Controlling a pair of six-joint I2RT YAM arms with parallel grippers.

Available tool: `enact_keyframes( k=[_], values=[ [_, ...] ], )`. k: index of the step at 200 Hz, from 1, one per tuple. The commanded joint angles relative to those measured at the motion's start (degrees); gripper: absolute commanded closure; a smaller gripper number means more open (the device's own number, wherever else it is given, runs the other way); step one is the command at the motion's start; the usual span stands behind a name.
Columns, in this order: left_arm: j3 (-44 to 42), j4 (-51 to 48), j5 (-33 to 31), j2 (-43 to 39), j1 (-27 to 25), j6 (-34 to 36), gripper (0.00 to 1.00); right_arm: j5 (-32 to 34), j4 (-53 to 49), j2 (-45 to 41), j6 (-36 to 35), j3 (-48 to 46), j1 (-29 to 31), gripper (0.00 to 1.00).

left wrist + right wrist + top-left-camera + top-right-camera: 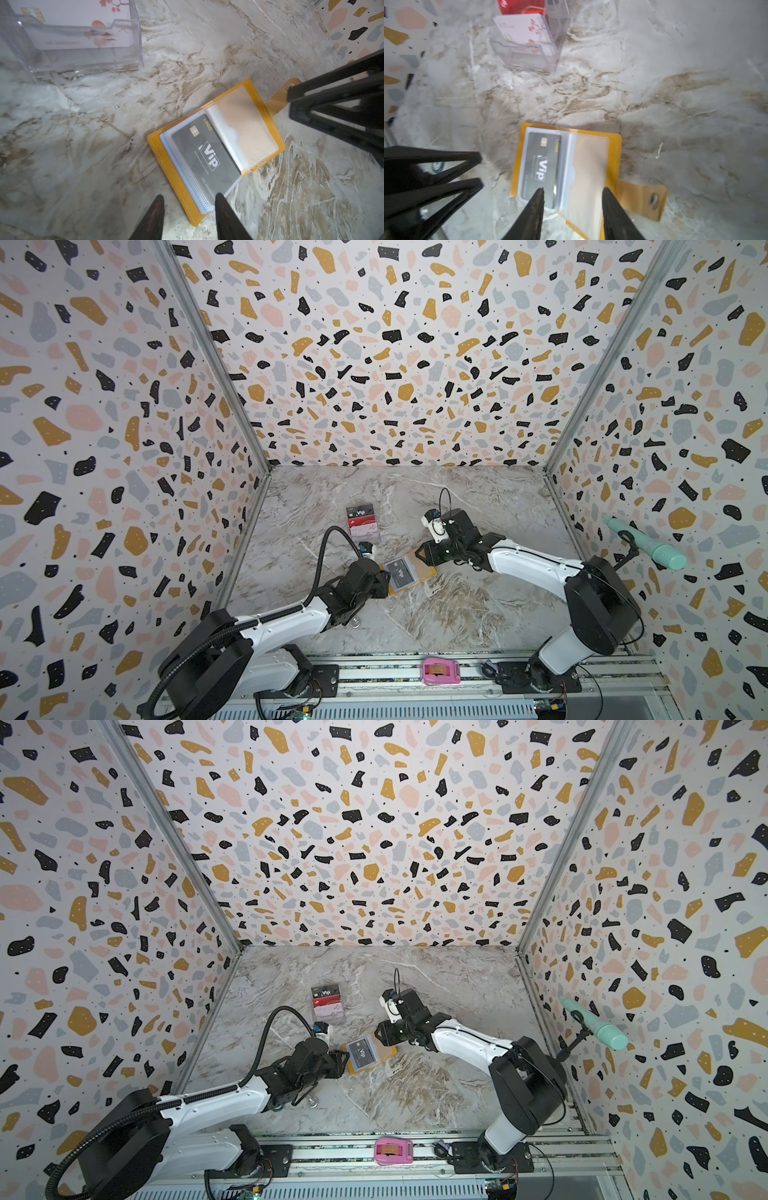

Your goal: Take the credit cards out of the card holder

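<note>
The mustard-yellow card holder (424,568) (389,1050) (168,166) (615,158) lies open on the marble table, snap tab out to the side. One of the credit cards, dark grey with "Vip" lettering (400,572) (363,1052) (207,153) (542,166), sits in its top clear sleeve. The facing sleeve looks empty. My left gripper (384,585) (189,195) is open, its tips straddling the holder's near corner. Open too, my right gripper (419,553) (574,189) hovers over the opposite side by the tab. A red card (360,523) and a white floral card (72,20) (525,33) stand in a clear acrylic stand.
The acrylic stand (376,537) (133,41) is behind the holder to the left, with a dark card in its back tier. A pink tape dispenser (441,671) rests on the front rail. A teal tool (646,543) hangs on the right wall. Patterned walls enclose three sides.
</note>
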Motion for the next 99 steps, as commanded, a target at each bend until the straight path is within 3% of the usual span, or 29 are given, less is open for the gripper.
enact_keyframes(
  k=[1,41,99],
  values=[
    [0.8,-0.5,-1.0,-1.5,0.3,-0.4,0.57,4.7,-2.3,2.6,-1.2,2.2,0.1,0.55],
    [-0.1,-1.6,-2.1,-4.1,0.4,-0.3,0.52,3.0,-1.9,4.2,0.3,1.2,0.1,0.57],
    [-1.3,-0.2,-1.7,-3.0,0.4,-0.3,0.52,-0.8,-0.4,3.1,3.9,-3.8,0.8,0.69]
  ],
)
